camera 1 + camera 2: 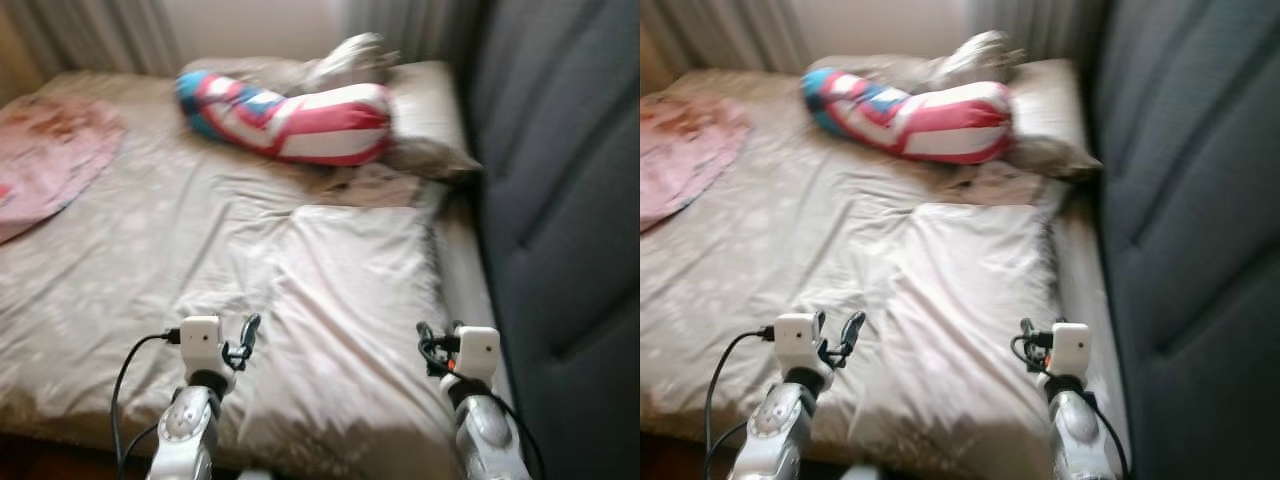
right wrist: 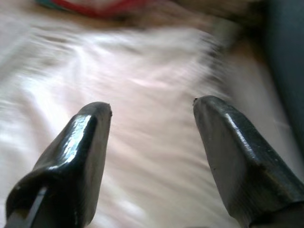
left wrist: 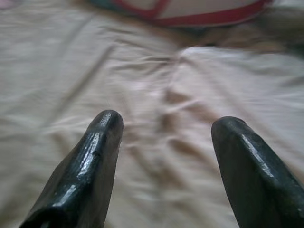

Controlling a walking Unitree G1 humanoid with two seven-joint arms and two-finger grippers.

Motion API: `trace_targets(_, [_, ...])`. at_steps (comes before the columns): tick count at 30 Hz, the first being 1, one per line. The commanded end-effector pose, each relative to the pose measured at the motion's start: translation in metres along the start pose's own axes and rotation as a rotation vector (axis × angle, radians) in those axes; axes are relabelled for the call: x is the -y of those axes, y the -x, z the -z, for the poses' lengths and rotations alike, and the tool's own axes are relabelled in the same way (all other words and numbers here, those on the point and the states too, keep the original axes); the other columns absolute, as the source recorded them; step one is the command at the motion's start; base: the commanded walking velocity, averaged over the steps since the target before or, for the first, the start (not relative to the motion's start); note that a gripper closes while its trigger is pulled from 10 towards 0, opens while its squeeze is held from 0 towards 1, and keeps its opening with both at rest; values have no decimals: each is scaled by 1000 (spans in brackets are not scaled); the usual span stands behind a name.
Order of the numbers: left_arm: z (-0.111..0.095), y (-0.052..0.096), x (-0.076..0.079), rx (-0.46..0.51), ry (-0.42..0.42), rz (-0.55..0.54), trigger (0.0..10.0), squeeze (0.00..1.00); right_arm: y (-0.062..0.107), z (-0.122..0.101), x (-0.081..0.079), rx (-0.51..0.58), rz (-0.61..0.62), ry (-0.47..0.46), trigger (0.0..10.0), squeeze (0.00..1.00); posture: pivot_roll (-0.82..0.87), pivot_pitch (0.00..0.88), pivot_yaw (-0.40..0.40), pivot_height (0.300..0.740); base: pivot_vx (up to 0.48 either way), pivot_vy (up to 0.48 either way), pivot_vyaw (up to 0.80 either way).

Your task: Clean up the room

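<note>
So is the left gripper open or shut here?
Open: the left gripper has its fingers spread apart above the bed sheet, empty.

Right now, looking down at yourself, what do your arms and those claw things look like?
Two silver-grey arms, each ending in a white boxy wrist block with black cabling. A black cable loops off the left arm; the right arm shows a small red spot near its wrist. The left gripper and the right gripper each have two glossy black, rounded, tapering fingers.

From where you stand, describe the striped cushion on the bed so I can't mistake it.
Start at the dark padded headboard on the right and follow the bed to its far end. The long bolster cushion lies there across the beige pillows. Its red, white and blue stripes are the brightest thing among the beige bedding.
</note>
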State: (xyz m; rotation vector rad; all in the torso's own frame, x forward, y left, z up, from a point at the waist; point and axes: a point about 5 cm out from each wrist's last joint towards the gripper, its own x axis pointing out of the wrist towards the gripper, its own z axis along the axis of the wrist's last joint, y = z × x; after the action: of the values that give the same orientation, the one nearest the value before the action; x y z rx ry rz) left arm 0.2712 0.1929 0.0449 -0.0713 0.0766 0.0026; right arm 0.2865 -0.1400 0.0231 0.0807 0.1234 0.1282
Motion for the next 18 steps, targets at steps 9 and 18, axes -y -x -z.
trace_targets(9, [0,-3,14,-2,12,56,10000,0,14,16,14,-64,14,13,10000,0,-40,72,-41,668,0,0,433])
trace_targets(18, [-6,-25,9,-58,64,69,10000,0,3,7,24,-86,44,1,10000,0,-42,74,-32,668,0,0,0])
